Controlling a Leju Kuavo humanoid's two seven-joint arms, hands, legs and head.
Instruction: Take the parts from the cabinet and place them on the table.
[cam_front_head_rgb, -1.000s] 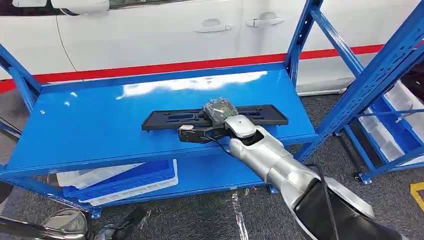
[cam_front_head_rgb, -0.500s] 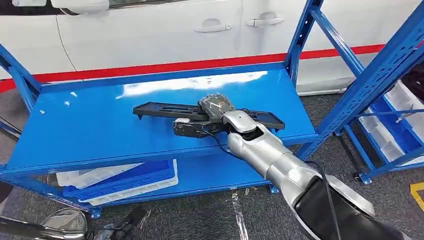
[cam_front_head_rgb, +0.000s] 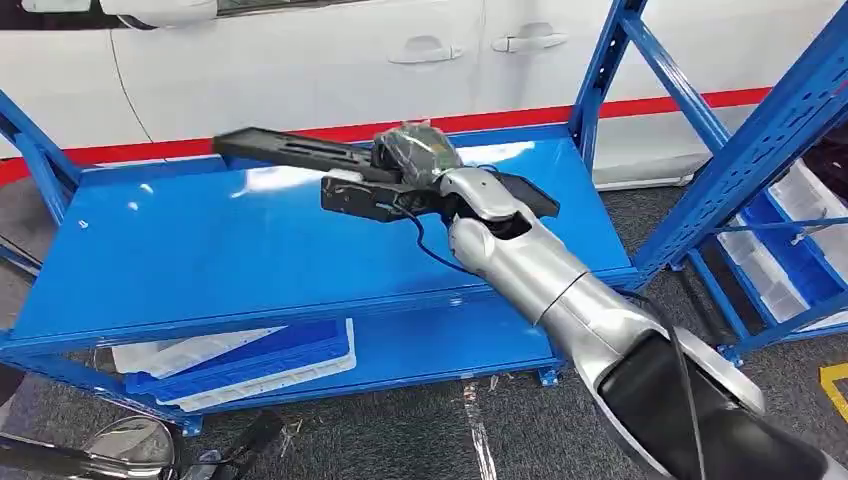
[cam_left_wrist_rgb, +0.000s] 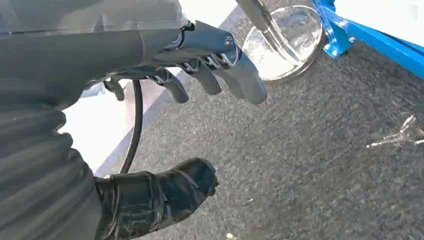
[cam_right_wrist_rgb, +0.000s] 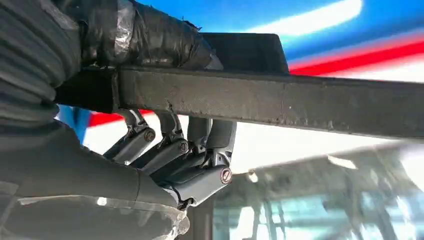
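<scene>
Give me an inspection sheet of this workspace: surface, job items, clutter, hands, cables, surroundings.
Surface: blue shelf of the blue rack, glossy, bare where visible.
Job's things: long black plastic part, raised above the shelf and tilted, held near its middle.
Clutter: blue and white trays on the lower shelf; small scraps on the grey floor.
Hands: right hand grips the black part, thumb on one side, fingers on the other. Left hand hangs over the floor, holding nothing, fingers apart.
Cables: black cable running along the right wrist.
Surroundings: white car with a red stripe behind the rack; second blue rack holding clear bins.
</scene>
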